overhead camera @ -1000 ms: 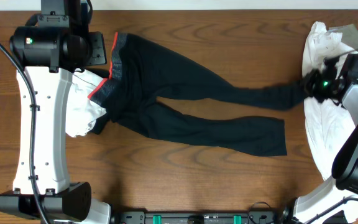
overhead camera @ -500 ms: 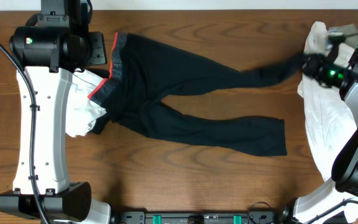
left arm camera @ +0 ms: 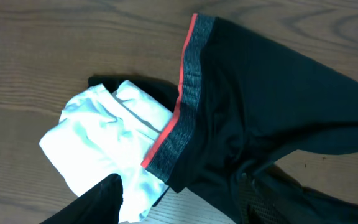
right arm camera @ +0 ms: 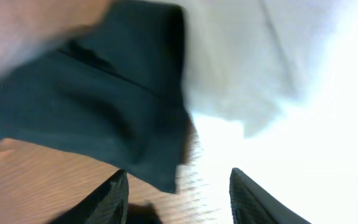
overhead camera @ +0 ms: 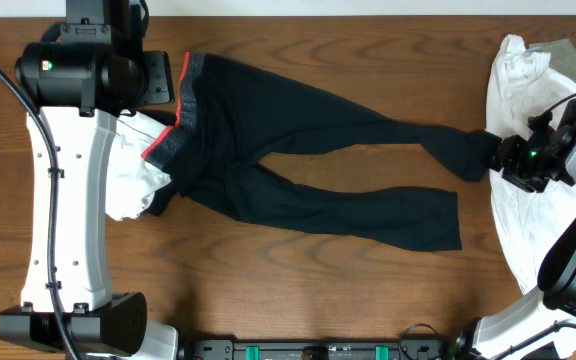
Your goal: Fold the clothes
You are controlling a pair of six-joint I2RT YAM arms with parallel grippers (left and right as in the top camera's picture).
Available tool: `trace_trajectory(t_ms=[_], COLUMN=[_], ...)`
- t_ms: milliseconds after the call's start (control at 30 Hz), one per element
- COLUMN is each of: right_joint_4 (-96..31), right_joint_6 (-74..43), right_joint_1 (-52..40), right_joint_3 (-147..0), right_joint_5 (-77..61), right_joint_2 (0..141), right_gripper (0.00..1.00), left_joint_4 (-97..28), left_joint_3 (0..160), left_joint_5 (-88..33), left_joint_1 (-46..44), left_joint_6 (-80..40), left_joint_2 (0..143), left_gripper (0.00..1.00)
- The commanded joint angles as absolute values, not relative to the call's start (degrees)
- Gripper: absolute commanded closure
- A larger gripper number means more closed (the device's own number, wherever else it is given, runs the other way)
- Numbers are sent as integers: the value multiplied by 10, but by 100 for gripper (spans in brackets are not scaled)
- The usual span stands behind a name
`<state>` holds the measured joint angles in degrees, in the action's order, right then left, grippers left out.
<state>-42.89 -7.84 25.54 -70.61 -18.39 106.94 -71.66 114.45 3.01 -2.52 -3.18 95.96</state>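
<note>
Wooden table point(overhead camera: 298, 290) is carrying black pants point(overhead camera: 298, 150) lying across its middle, waistband at far left overlapping a white cloth point(left arm camera: 98, 137). Left claw point(left arm camera: 179, 200) is hovering spread above them. Right claw point(overhead camera: 508, 160) is standing spread at the far leg's cuff, over a white garment point(overhead camera: 518, 230).

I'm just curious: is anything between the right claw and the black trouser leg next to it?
Nothing visible. The right gripper sits open right at the cuff of the black fabric trousers, with crumpled white cloth beside it.
</note>
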Motion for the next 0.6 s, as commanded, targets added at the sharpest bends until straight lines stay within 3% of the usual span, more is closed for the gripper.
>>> trace_trajectory(t_ms=[0, 200, 567], right_joint_4=[-442, -444, -426], right_joint_6=[-83, -6, -94], right_joint_1=[259, 259, 238], right_joint_3=[-709, -709, -695], right_joint_5=[-143, -324, -237], right_joint_2=[1058, 1056, 1056], right_gripper=[49, 44, 48], left_joint_4=[-722, -740, -745], left_joint_3=[1146, 1146, 1146], left_joint_5=[30, 30, 30], left_joint_1=[-26, -26, -26], left_joint_6=[-35, -34, -35], left_joint_2=[958, 957, 957], left_gripper=[38, 30, 28])
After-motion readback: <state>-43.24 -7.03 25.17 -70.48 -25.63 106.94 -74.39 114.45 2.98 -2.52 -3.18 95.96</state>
